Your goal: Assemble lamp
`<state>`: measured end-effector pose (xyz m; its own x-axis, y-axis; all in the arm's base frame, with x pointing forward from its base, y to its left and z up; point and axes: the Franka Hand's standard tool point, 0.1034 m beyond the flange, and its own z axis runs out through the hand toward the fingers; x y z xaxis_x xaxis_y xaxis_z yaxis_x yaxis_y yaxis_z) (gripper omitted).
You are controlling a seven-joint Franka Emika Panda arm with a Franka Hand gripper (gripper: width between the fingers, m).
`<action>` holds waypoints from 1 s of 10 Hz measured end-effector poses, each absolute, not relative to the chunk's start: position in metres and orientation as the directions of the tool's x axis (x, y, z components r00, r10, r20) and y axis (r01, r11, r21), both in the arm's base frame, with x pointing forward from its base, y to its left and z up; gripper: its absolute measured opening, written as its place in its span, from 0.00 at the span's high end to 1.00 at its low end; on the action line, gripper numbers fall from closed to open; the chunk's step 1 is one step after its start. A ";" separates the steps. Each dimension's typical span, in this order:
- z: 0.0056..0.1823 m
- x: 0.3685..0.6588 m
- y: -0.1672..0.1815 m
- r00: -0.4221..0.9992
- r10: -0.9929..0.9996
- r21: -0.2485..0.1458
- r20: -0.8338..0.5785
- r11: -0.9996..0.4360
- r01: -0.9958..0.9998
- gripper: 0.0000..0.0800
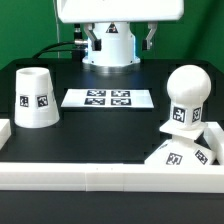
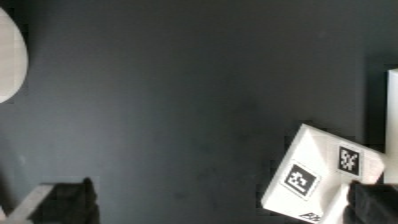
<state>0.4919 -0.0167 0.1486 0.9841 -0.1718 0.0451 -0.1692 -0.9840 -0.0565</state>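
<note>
In the exterior view the tapered shade [image 1: 36, 97] stands upright at the left. The round-topped bulb [image 1: 186, 97] stands at the right. The low square base [image 1: 180, 152] stands directly under the bulb, against the front rail. The gripper is at the top centre of the exterior view. In the wrist view its two dark fingertips [image 2: 59, 204] sit far apart with dark table and part of the white tagged base between them, so my gripper [image 2: 217, 205] is open and empty, high over the table. A curved white edge [image 2: 9, 60], probably the shade, shows at one side.
The marker board [image 1: 108, 98] lies flat between shade and bulb; a tagged white sheet in the wrist view [image 2: 317, 178], partly behind one finger, looks like the base. White border rails [image 1: 100, 172] run along the front and left. The arm's base [image 1: 110, 45] stands at the back.
</note>
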 end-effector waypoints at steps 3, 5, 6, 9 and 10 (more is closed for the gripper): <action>0.135 0.450 -0.082 0.998 -0.059 -0.083 0.036 -0.995 -0.055 0.13; 0.126 0.440 -0.110 0.998 -0.054 -0.154 0.014 -0.987 -0.052 0.13; 0.125 0.440 -0.112 0.998 -0.066 -0.155 0.010 -0.986 -0.063 0.13; 0.122 0.439 -0.114 0.999 -0.042 -0.157 0.008 -0.987 -0.040 0.13; 0.119 0.437 -0.126 1.000 -0.025 -0.159 0.002 -0.987 -0.024 0.13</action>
<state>0.4367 -0.1256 0.1187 0.9997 -0.0248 0.0017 -0.0242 -0.9869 -0.1593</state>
